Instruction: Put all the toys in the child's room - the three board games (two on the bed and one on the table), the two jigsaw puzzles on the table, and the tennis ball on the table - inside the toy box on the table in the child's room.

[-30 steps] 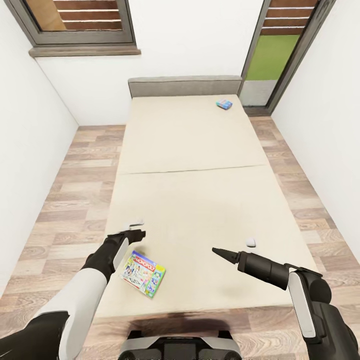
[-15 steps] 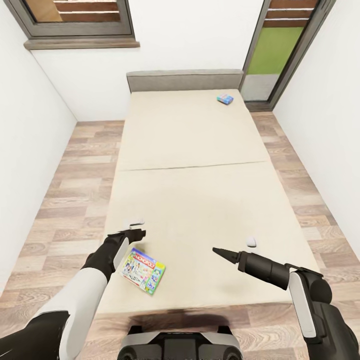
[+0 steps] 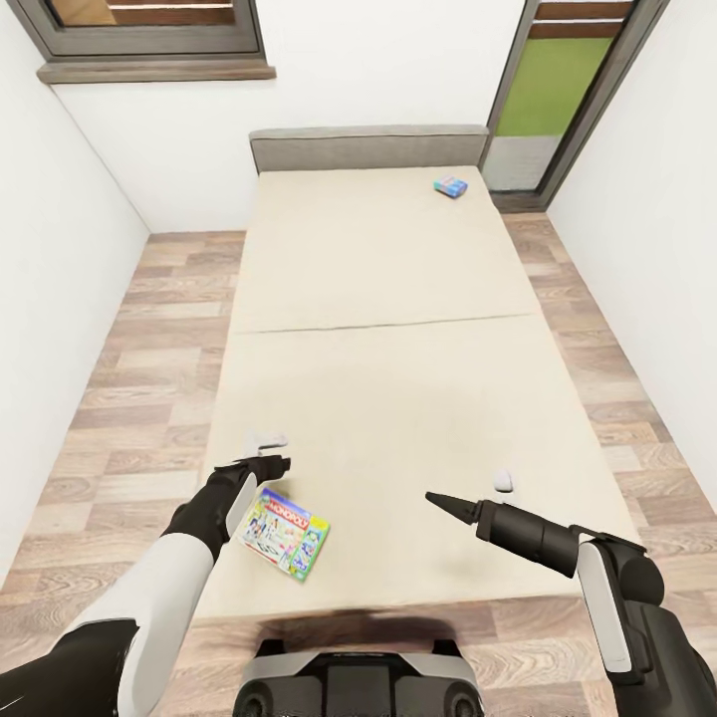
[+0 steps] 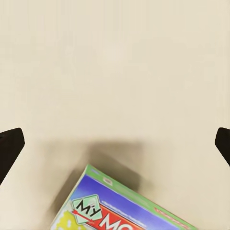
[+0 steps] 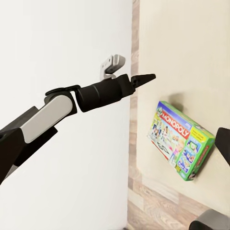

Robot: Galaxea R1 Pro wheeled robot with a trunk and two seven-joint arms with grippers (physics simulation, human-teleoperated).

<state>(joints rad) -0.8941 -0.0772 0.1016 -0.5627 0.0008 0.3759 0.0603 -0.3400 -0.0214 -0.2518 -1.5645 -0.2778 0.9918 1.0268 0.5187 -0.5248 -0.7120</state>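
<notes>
Beige bed (image 3: 388,299), green-edged multicolour board game (image 3: 286,531), wood-grain floor (image 3: 149,378)

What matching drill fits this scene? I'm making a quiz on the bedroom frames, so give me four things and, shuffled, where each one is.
Things:
1. Monopoly box
2. small blue box
3. left gripper
4. right gripper

Places:
A. far end of the bed, close to the headboard
B. over the near part of the bed, on the side away from the Monopoly box
C. flat on the near corner of the bed
D. above the bed's edge, just beyond the Monopoly box

Pairs: 1-C, 2-A, 3-D, 4-B
</notes>
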